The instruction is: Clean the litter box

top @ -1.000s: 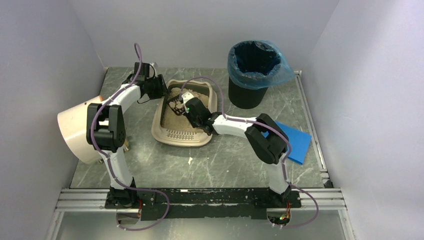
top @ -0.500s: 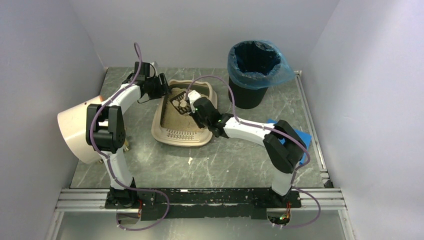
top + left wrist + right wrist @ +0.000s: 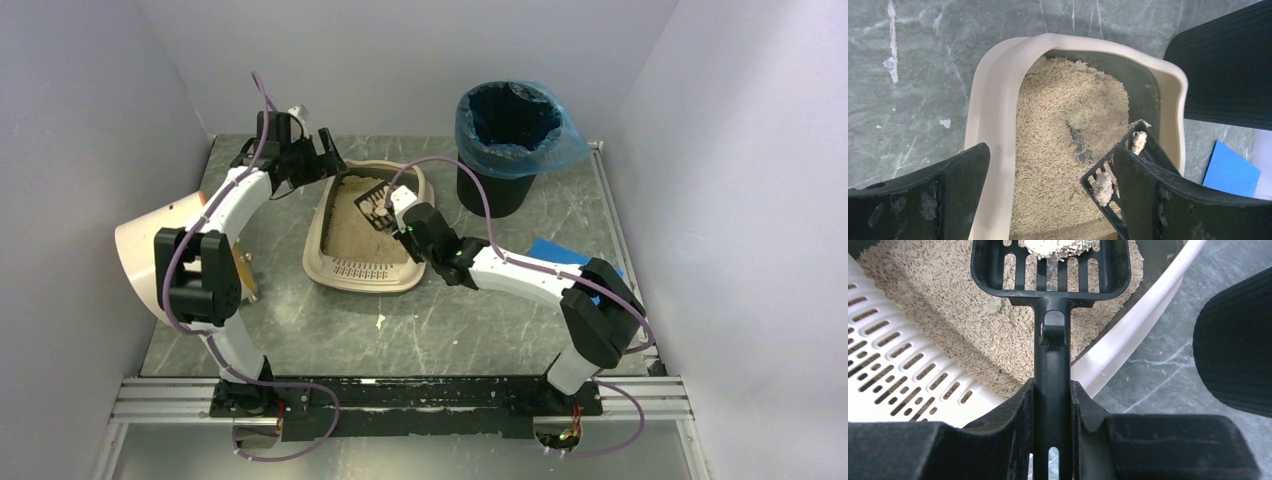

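litter box (image 3: 365, 272) flat on tabletop (image 3: 450, 320), right under left fingers (image 3: 948, 190); its rim and litter show between them. left fingers released, spread wide, nothing in them. right fingers (image 3: 1018, 415) clenched on scoop (image 3: 1050, 270) handle. scoop head sits ahead of them over the litter at the box's far end, with a pale clump (image 3: 1058, 246) on it. black bin (image 3: 505, 130) is just right of right fingers, blue pad (image 3: 560, 255) back behind them.
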